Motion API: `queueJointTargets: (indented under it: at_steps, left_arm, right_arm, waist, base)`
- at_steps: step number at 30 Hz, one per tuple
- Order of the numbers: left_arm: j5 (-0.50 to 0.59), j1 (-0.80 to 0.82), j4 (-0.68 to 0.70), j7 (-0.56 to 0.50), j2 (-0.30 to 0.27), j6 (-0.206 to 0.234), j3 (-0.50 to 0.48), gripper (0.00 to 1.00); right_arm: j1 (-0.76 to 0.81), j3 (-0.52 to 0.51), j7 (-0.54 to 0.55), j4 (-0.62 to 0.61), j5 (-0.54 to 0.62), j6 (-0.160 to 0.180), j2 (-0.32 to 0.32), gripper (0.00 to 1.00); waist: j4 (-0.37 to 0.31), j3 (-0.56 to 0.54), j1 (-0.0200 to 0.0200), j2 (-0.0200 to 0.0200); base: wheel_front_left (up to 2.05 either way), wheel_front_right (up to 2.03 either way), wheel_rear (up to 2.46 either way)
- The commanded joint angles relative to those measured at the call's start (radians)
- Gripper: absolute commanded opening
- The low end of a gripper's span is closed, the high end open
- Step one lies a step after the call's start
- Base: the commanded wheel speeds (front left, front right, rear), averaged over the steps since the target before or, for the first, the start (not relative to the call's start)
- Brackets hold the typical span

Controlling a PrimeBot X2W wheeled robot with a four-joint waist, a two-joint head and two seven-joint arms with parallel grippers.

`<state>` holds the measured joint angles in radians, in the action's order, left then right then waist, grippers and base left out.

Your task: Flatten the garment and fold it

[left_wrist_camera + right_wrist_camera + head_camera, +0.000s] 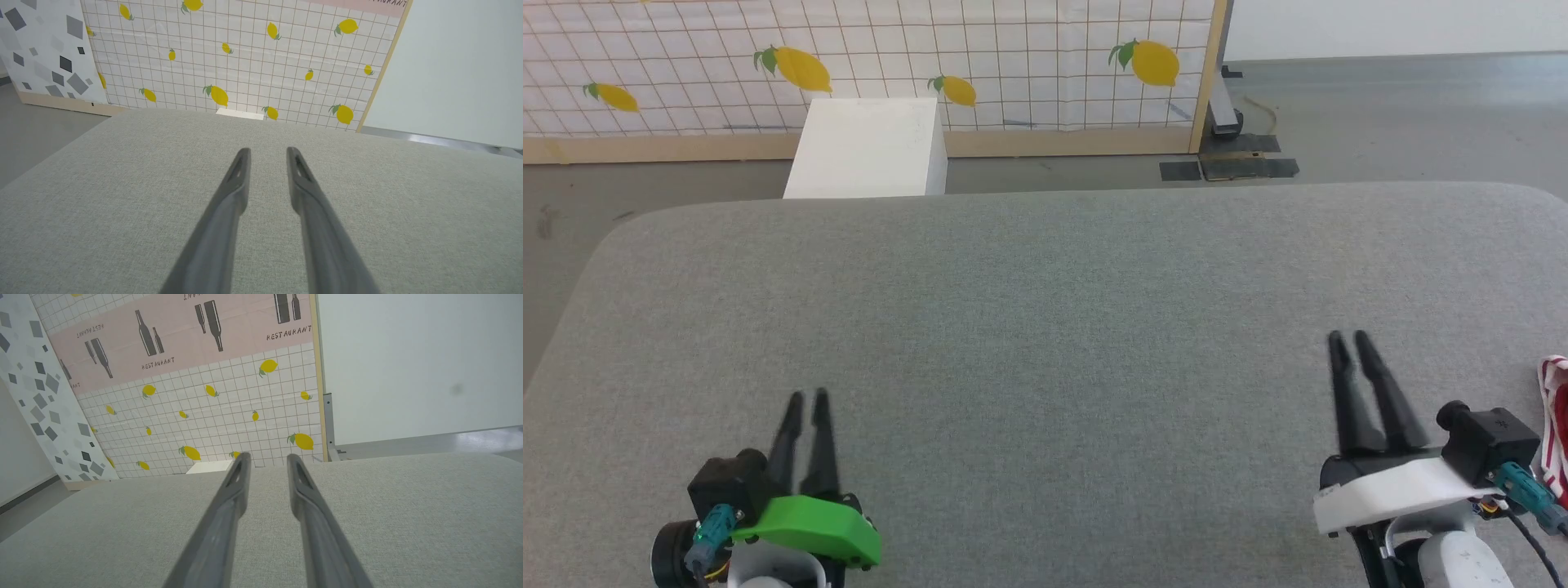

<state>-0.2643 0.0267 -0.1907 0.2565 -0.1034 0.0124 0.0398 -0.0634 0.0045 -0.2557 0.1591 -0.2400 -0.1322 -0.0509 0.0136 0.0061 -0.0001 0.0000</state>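
Observation:
A small part of the garment (1554, 429) shows at the right edge of the head view: red-and-white striped trim lying on the grey table (1045, 310), the rest cut off by the frame. My right gripper (1347, 335) stands just left of it, apart from it, fingers a little apart and empty. My left gripper (807, 396) hovers over the table's near left, far from the garment, also slightly open with nothing in it. Bare grey cloth lies beneath the left gripper (267, 151) in its wrist view, and beneath the right gripper (267, 456) in its own.
Beyond the table's far edge stands a white box (866, 147) on the floor. Behind it is a lemon-patterned panel (1013, 57) with a wooden frame and a metal foot (1225, 122) at its right end.

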Motion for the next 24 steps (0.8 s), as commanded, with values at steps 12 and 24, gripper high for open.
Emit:
queueJointTargets:
  at_steps: [12,24]
  left_arm:
    - [0.02,-0.002,0.015,-0.02,0.004,-0.001,-0.002,0.0]
    - [0.045,-0.005,0.033,-0.044,0.009,-0.002,-0.006,0.0]
  right_arm:
    - [0.005,-0.001,0.02,-0.012,0.019,0.0,0.0,0.0]
    - [0.011,-0.001,0.044,-0.027,0.041,0.0,0.0,0.0]
  waist:
    - [-0.001,0.0,0.0001,0.0]
    - [-0.002,-0.001,0.0001,0.0]
  base:
    - [0.0,0.0,0.0]
    - [0.0,0.0,0.0]
